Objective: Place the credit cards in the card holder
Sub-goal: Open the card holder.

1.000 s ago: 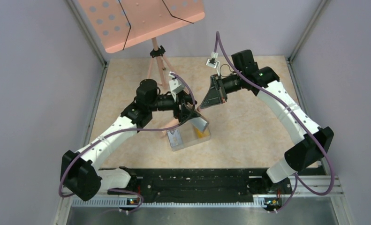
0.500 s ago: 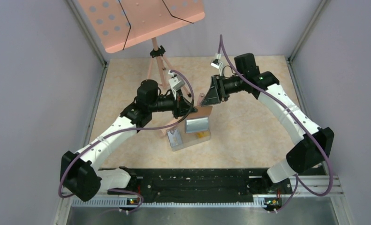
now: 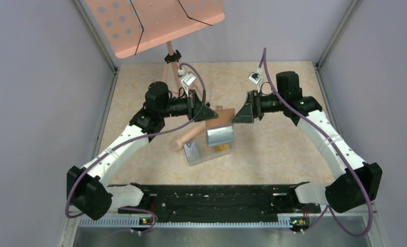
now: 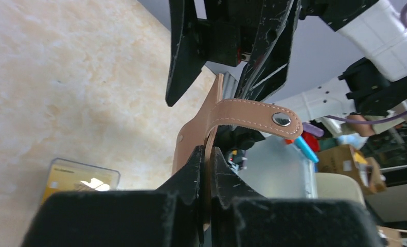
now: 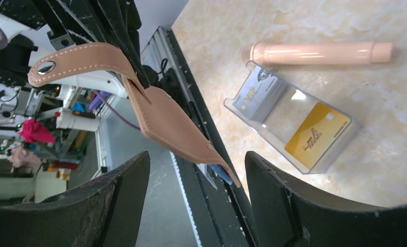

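Observation:
The brown leather card holder (image 3: 220,115) hangs above the table, and my left gripper (image 3: 205,112) is shut on its edge (image 4: 206,149). Its snap strap (image 4: 247,114) curls out at the back. A grey-blue credit card (image 5: 217,175) sticks out of the holder's lower end. My right gripper (image 3: 236,114) stands open just right of the holder, its fingers (image 5: 124,195) on either side of the holder's tip without touching it. Below, a clear plastic box (image 3: 227,152) holds a grey credit card (image 5: 255,98) and a yellow one (image 5: 314,135).
A peach cylinder (image 3: 188,137) lies on the table beside the clear box (image 5: 345,135). A pink perforated board (image 3: 155,20) on a tripod (image 3: 171,62) stands at the back. Grey walls close in both sides.
My left gripper has shut on the card holder. My right gripper has opened, let go of it and drawn back to the right. The holder has moved up a little.

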You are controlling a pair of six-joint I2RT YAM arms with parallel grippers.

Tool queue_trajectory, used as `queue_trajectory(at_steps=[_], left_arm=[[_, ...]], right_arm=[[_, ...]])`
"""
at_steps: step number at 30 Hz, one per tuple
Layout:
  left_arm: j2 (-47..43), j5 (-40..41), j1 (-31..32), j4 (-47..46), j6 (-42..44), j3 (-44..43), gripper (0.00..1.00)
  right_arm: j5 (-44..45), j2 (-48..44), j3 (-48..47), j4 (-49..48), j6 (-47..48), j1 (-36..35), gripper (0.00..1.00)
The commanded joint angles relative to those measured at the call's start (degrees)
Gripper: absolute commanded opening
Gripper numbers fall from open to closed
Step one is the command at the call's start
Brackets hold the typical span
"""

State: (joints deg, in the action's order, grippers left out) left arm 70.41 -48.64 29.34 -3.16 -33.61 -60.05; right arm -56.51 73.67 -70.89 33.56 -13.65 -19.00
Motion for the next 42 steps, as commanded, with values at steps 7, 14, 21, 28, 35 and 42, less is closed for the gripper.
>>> queue_trajectory(at_steps=[7, 14, 21, 28, 35, 42], left_arm=[[1.9, -6.0, -0.2, -6.8, -11.1, -2.9, 0.00], [0.8, -2.3, -0.2, -2.9, -9.1, -2.8, 0.13], [-6.1, 19.2, -0.2, 12.6, 4.3, -4.0, 0.70], [-9.6, 30.4, -1.8, 26.0, 7.8, -3.3, 0.89], [-4.8, 27.8, -2.1, 32.2, 6.0, -2.0, 0.89], [1.0, 18.4, -1.6, 28.1, 3.7, -1.2, 0.85]], right_arm=[[-8.0, 1.6, 2.4, -15.6, -7.9, -3.9, 0.59], [-11.3, 2.7, 3.4, -20.0, -11.8, -4.2, 0.00], [-6.0, 2.5, 2.5, -19.0, -13.4, -3.5, 0.00], [-4.0, 3.0, 1.1, -18.8, -15.4, -0.3, 0.00], [-4.1, 4.0, 0.3, -19.0, -17.2, -0.1, 0.00], [-2.7, 4.3, 0.8, -19.0, -18.0, -0.2, 0.00]])
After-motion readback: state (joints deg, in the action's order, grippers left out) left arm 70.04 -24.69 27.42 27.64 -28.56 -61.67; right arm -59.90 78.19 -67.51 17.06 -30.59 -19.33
